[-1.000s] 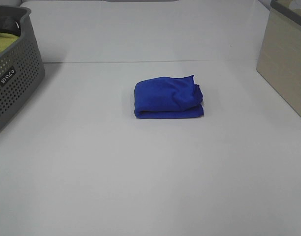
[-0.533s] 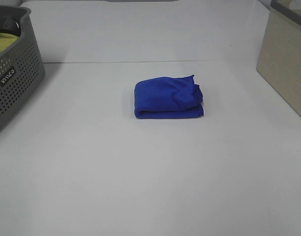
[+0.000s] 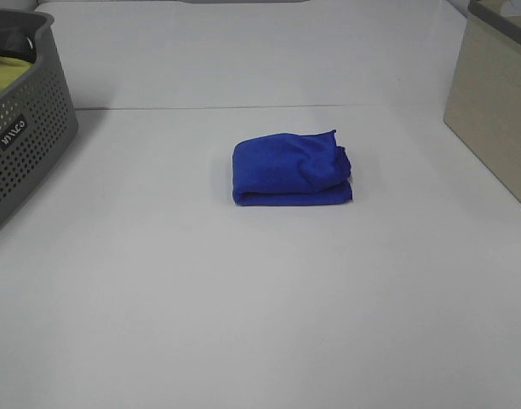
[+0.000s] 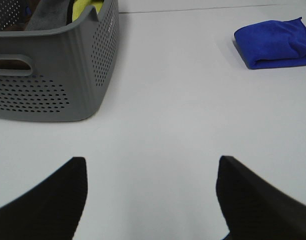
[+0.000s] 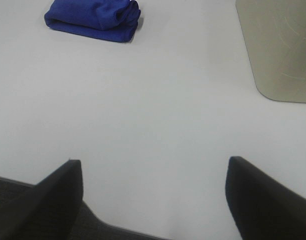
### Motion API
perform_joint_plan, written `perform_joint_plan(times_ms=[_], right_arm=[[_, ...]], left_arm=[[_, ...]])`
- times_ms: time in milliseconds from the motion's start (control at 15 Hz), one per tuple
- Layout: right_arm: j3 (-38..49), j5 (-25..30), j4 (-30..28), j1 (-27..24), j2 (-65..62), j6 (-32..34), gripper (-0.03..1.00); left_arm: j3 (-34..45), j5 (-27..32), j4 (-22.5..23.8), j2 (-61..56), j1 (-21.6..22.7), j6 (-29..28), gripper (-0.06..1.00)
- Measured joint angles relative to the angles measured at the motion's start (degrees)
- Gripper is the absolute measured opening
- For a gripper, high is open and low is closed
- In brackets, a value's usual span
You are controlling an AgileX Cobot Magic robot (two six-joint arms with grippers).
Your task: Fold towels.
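A royal-blue towel (image 3: 290, 169) lies folded into a small thick bundle near the middle of the white table (image 3: 243, 307). The same towel (image 4: 275, 42) shows far off in the left wrist view, and the towel (image 5: 93, 18) shows far off in the right wrist view too. My left gripper (image 4: 150, 200) is open, its black fingers spread wide over bare table. My right gripper (image 5: 153, 200) is open as well, near the table's front edge, with nothing between its fingers. Neither arm shows in the exterior high view.
A grey perforated basket (image 3: 26, 128) holding a yellow-green cloth (image 3: 7, 75) stands at the left; the basket (image 4: 53, 70) is close in the left wrist view. A beige bin (image 3: 499, 102) stands at the right edge, and the bin (image 5: 278, 47) appears in the right wrist view.
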Motion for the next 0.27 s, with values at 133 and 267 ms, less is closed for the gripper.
perform_joint_plan(times_ms=[133,267], right_arm=[[0.00,0.00,0.00,0.00,0.00,0.00,0.76],[0.00,0.00,0.00,0.00,0.00,0.00,0.76]], left_arm=[[0.00,0.00,0.00,0.00,0.00,0.06,0.69],[0.00,0.00,0.00,0.00,0.00,0.06,0.69]])
